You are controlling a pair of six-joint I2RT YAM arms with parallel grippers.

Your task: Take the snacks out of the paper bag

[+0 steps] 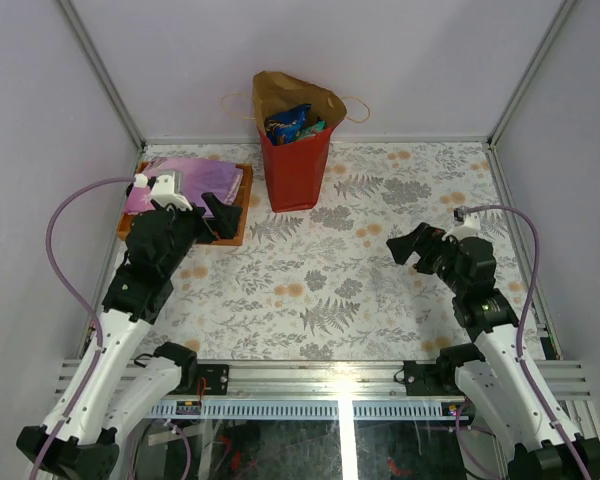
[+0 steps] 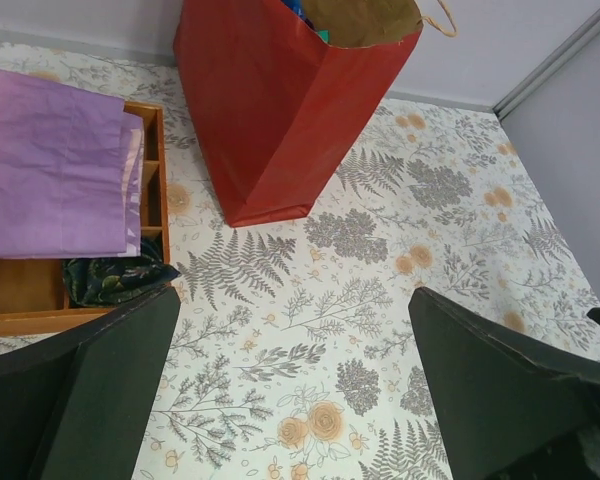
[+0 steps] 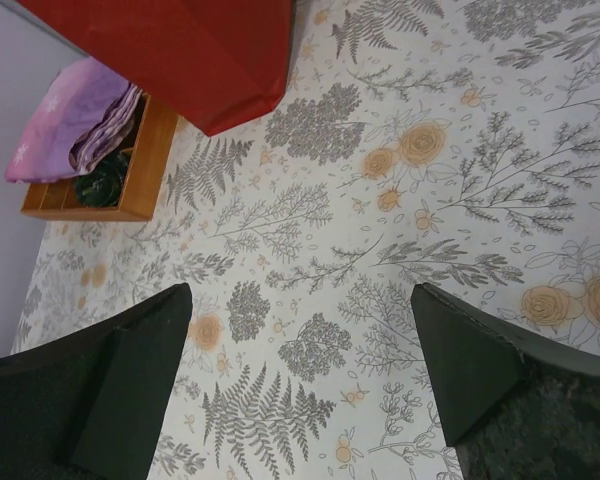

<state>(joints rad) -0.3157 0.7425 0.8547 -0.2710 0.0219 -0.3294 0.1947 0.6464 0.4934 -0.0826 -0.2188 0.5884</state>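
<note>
Paper bag (image 1: pixel 298 165) upright at table (image 1: pixel 380 290) rear, centre; snacks (image 1: pixel 290 124) inside, at the mouth. Compartment tray (image 1: pixel 230 230) just left of bag, w/ pouch (image 1: pixel 195 180) on top. Left gripper (image 1: pixel 218 215) over tray's right edge; right gripper (image 1: pixel 408 250) well apart, right side.

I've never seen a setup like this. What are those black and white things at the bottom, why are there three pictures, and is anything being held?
They are two robot arms bolted to the table's near edge. The overhead picture looks down from behind them; each of the other two comes from a camera on one wrist, so the dark shapes at their lower corners are that arm's own fingers.

The left gripper and right gripper are both open and hold nothing.

On the flowered table stands a red paper bag with snacks showing at its open top. Left of it lies an orange wooden tray with a purple pouch on it.
</note>
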